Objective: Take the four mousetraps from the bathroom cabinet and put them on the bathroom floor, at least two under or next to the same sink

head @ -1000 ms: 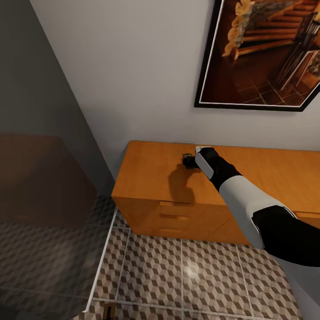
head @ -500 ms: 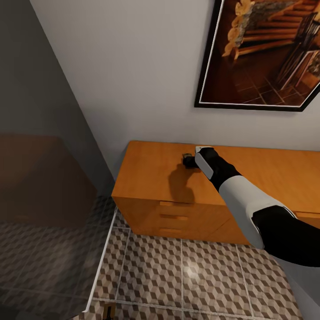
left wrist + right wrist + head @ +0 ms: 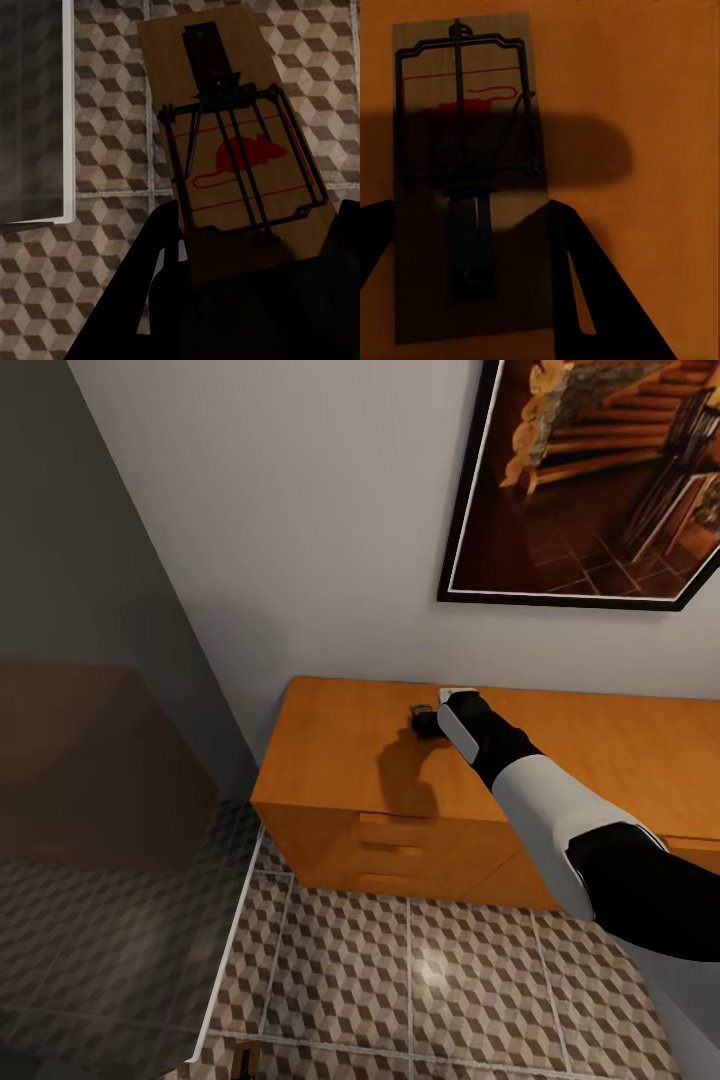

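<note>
One mousetrap (image 3: 461,172) lies flat on the cabinet (image 3: 340,760) top, between the fingers of the right gripper (image 3: 472,247), whose jaws are closed on its two side edges. A second mousetrap (image 3: 236,142) is clamped at its lower end in the left gripper (image 3: 247,255), held above the patterned floor (image 3: 97,97). A framed picture (image 3: 590,480) hangs above the cabinet.

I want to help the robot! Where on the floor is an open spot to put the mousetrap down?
The tiles before the cabinet drawers look bare, right up to the pale strip beside the glass panel. The cabinet top is busier near the right gripper, where a mousetrap lies.
</note>
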Robot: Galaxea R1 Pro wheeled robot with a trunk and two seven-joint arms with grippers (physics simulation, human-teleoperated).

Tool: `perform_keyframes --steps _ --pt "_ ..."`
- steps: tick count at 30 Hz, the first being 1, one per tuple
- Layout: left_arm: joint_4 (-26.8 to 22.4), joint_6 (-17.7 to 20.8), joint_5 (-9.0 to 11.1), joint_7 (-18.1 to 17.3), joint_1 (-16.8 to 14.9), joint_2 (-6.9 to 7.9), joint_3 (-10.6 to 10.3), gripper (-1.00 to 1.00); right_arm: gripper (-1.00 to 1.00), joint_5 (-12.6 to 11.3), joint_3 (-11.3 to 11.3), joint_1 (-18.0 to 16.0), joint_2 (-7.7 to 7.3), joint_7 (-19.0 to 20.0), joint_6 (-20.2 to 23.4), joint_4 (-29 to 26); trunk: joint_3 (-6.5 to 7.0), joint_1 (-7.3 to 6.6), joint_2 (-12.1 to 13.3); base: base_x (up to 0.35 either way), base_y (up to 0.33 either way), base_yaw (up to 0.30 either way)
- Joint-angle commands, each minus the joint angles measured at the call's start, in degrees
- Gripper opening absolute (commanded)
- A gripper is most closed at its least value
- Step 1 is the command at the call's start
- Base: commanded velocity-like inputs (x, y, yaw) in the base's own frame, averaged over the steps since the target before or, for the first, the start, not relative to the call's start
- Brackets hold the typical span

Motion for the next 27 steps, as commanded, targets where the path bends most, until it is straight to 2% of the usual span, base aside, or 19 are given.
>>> perform_keyframes --steps 1,13,22,27 --pt "0.2 -0.3 0.3 0.2 -0.1 -0.05 -0.5 -1.00 -1.00 -1.0 0.5 0.0 -0.06 -0.6 0.2 1.3 -0.08 0.03 -0.1 0.000 0.000 0.000" --pt "0.2 -0.3 0.3 0.2 -0.1 -0.05 -0.5 -1.00 -1.00 -1.0 0.4 0.0 -0.07 -0.6 1.9 0.1 -0.08 0.03 -0.1 0.000 0.000 0.000" --pt "0.2 -0.3 0.3 0.2 -0.1 -0.05 -0.5 -1.00 -1.00 -1.0 0.4 0.0 -0.21 -0.7 6.3 -4.1 -0.08 0.03 -0.1 0.000 0.000 0.000" --pt "0.2 -0.3 0.3 0.2 -0.1 -0.05 -0.5 -1.00 -1.00 -1.0 0.4 0.0 -0.32 -0.8 7.2 -5.2 -0.08 0.03 -0.1 0.000 0.000 0.000"
